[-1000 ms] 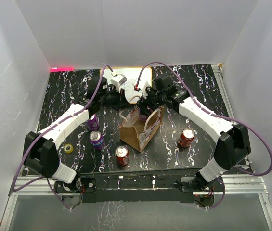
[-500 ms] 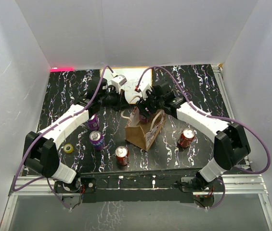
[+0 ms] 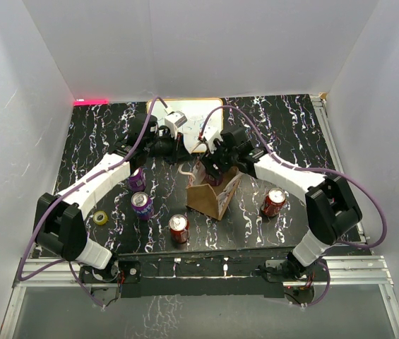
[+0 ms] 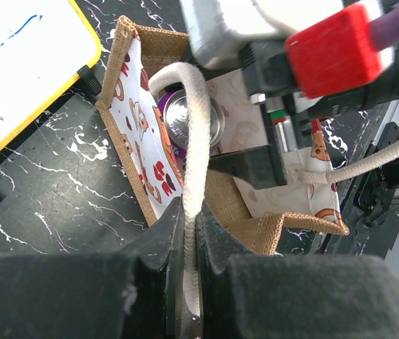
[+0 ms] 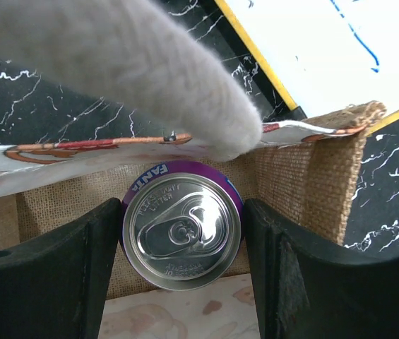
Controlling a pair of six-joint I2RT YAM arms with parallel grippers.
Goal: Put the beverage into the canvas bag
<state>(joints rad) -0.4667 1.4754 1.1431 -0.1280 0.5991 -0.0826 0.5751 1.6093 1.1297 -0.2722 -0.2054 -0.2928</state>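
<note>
The canvas bag point(image 3: 212, 199) stands mid-table, tan with a red-and-white patterned side point(image 4: 143, 141). My left gripper point(image 3: 187, 152) is shut on one cream handle point(image 4: 196, 134) and holds it up at the bag's back edge; the pinch shows in the left wrist view point(image 4: 195, 222). My right gripper point(image 3: 215, 168) reaches down into the bag's mouth. It is shut on a purple Fanta can point(image 5: 182, 233), one finger touching each side, inside the burlap walls point(image 5: 305, 183). The can's top also shows in the left wrist view point(image 4: 198, 119).
A yellow-framed whiteboard point(image 3: 186, 111) lies at the back. Two purple cans point(image 3: 137, 179) point(image 3: 141, 205) stand to the left of the bag, with a red can point(image 3: 178, 228) in front and another point(image 3: 275, 202) to the right. A yellow tape roll point(image 3: 101, 217) lies front left.
My right gripper has moved down and forward into the bag's mouth with the purple can. The bag has shifted slightly right and stands more upright. The left gripper still holds the handle.
</note>
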